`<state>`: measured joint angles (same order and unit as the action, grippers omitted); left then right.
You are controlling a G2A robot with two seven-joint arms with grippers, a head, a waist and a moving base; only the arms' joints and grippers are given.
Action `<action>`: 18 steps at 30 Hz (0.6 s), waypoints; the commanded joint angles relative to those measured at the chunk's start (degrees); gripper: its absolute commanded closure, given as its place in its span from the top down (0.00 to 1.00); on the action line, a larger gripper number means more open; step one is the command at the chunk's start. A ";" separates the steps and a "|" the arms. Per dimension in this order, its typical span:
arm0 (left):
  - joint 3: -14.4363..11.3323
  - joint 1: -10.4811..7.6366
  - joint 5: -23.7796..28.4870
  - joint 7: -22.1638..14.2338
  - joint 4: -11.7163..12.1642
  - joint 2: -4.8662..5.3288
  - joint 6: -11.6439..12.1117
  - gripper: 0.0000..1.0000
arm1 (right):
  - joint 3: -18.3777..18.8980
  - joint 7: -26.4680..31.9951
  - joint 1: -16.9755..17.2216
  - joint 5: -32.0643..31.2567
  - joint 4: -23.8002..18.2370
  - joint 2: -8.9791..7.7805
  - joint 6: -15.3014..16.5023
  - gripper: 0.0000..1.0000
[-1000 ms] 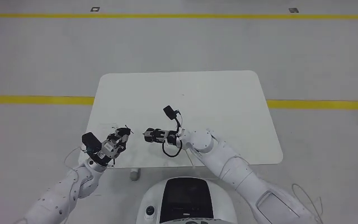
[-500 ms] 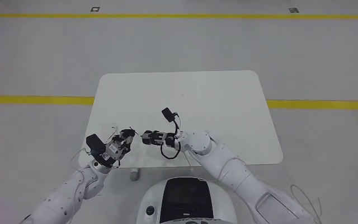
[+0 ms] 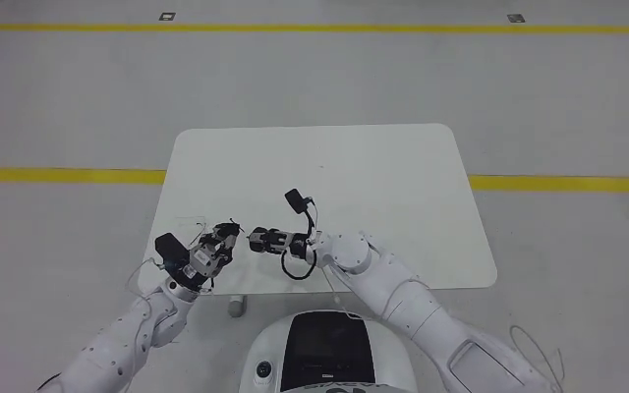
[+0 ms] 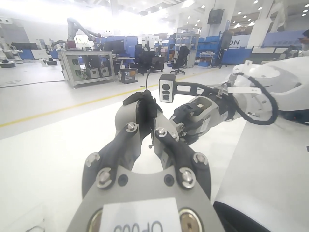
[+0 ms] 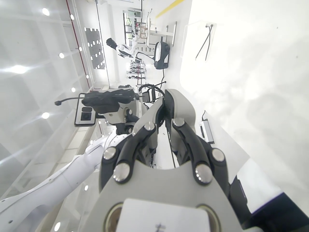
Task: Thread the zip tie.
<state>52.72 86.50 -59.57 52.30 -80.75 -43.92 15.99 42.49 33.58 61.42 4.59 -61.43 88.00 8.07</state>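
Over the near edge of the white rounded worktop point(image 3: 393, 177), both arms are lifted off the surface with their tips facing each other, near but apart. The left hand point(image 3: 220, 240) is clamped on the thin black plastic zip tie point(image 4: 147, 83), which is pinched between the fingers with strap showing on both sides of the grip. The right hand point(image 3: 257, 239) has its fingers pressed together too. A thin dark strand runs between them in the right wrist view, but I can't tell whether that is this tie's tail or something else.

So where are we? The pickup looks done: the tie is off the worktop and held out toward the other hand. The threading itself looks not yet done. The small blocky head point(image 4: 151, 68) stands free at the strap's end with nothing visibly through it, and I can't make out a closed loop. I'd call this the line-up stage, with the feed-through and the pull left to do.

As for direction, the long axis runs crosswise to the left fingers and stands roughly upright. The head end rises clear above the fingertips. From above, it leans away from the robot and a touch toward the right hand. The opposite end pokes out short on the palm side.

Farther out on the worktop, beyond the left hand, two loose black ties point(image 5: 205, 40) lie side by side.
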 commanded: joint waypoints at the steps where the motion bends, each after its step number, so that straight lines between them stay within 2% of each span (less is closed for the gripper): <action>1: 0.13 0.28 0.16 -0.59 -0.13 -0.17 -0.79 0.00 | 0.04 -0.30 0.30 -0.67 -0.47 -0.09 0.09 0.00; 9: 0.73 0.70 -0.66 -1.38 -0.25 -0.81 -1.48 0.00 | 0.00 -0.70 0.51 -1.80 -1.04 -0.06 -0.11 0.00; 18: 1.68 1.20 -1.36 -1.77 -0.21 -1.27 -0.34 0.00 | 0.18 -1.49 0.58 -2.20 -0.93 0.07 0.09 0.00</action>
<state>54.29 87.64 -60.86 50.55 -80.97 -45.14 15.53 42.62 32.13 61.98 2.39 -62.36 88.07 8.15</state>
